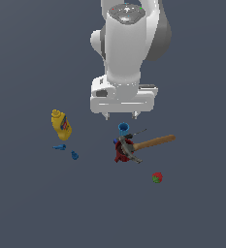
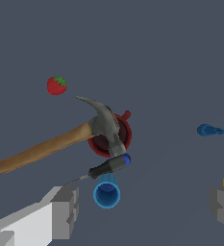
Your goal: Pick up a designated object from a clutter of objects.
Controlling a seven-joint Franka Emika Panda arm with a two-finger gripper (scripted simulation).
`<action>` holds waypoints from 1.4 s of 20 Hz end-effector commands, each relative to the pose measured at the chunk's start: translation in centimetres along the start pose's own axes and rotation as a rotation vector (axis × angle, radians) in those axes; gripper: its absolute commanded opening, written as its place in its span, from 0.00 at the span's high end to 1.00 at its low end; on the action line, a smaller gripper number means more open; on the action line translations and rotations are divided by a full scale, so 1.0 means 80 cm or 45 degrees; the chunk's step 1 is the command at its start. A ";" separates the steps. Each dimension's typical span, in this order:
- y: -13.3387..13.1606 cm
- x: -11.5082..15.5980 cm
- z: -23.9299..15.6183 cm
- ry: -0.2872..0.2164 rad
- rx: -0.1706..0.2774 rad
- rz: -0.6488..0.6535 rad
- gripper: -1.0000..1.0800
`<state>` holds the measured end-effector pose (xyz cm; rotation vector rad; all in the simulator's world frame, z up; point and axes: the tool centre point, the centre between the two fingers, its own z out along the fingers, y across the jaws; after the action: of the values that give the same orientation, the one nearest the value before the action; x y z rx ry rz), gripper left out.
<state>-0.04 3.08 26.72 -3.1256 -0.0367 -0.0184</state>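
The designated object, a small bright blue cup (image 1: 123, 128), stands upright at the far edge of the clutter of objects, right under my gripper (image 1: 120, 116). The gripper hangs above it, open and holding nothing. In the wrist view the cup (image 2: 106, 193) shows its open mouth between the two fingers, nearer to the light grey finger (image 2: 65, 211) than to the other; my gripper (image 2: 143, 207) is spread wide. A dark-handled tool with a blue tip (image 2: 107, 166) lies right beside the cup.
A wooden-handled hammer (image 1: 153, 142) lies across a red mug (image 1: 119, 154) just in front of the cup. The strawberry (image 1: 156, 178) sits further out on the exterior view's right. The yellow bottle (image 1: 61, 124) and two blue bits (image 1: 59, 147) lie on the exterior view's left.
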 end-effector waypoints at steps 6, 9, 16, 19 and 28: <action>-0.014 -0.032 0.082 -0.005 -0.013 0.025 0.04; -0.019 -0.051 0.115 -0.007 -0.017 0.034 0.04; -0.031 -0.096 0.177 -0.011 -0.021 0.051 0.04; -0.034 -0.112 0.194 -0.012 -0.021 0.056 0.04; -0.039 -0.138 0.219 -0.015 -0.020 0.063 0.04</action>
<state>-10.73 6.16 9.29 -3.1416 0.0396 0.0010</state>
